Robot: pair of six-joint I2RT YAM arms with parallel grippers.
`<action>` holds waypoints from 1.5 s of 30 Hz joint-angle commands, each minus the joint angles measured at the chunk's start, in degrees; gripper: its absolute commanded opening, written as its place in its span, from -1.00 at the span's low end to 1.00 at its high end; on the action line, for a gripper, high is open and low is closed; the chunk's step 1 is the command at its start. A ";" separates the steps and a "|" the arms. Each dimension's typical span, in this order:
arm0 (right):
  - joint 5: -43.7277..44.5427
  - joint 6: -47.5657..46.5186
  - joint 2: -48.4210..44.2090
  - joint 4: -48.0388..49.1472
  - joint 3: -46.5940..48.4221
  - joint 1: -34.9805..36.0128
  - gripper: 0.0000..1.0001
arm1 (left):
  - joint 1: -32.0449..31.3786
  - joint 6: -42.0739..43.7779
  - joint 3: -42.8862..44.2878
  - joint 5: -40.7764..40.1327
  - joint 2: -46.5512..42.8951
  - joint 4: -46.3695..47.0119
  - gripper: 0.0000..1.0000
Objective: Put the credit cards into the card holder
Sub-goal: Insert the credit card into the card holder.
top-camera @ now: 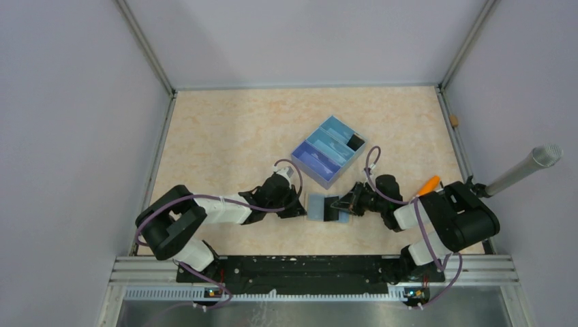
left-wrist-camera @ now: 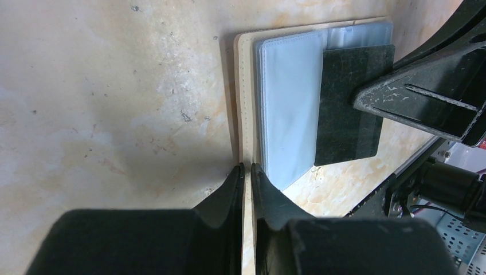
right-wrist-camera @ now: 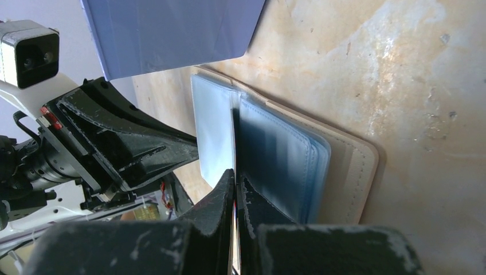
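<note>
The card holder [top-camera: 315, 206] lies open on the table between my grippers: a beige cover [left-wrist-camera: 245, 86] with light-blue clear sleeves [left-wrist-camera: 292, 103]. My left gripper [left-wrist-camera: 245, 167] is shut on the edge of the beige cover; it also shows in the top view [top-camera: 302, 206]. My right gripper [right-wrist-camera: 235, 175] is shut on a thin dark card [left-wrist-camera: 349, 103] and holds it flat over the sleeves. In the right wrist view the card [right-wrist-camera: 234, 143] shows edge-on between sleeve pages, beside the cover [right-wrist-camera: 352, 172]. The right gripper [top-camera: 344, 203] comes in from the right. No light-blue card is plainly visible.
A blue three-compartment tray [top-camera: 310, 170] stands just behind the holder, with a black item [top-camera: 355, 142] in its far end; its wall [right-wrist-camera: 172, 34] fills the top of the right wrist view. A grey cylinder [top-camera: 525, 167] and an orange piece [top-camera: 429, 184] sit by the right arm.
</note>
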 commanded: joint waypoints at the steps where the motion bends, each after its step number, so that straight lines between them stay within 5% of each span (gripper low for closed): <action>1: 0.11 -0.90 -0.32 1.23 -0.12 0.86 -1.00 | -0.14 1.65 0.33 -2.91 1.64 -3.72 -0.77; 45: 10.05 2.31 4.65 9.28 -2.77 4.10 -1.00 | -0.18 1.73 0.33 -3.00 1.07 -4.29 -0.82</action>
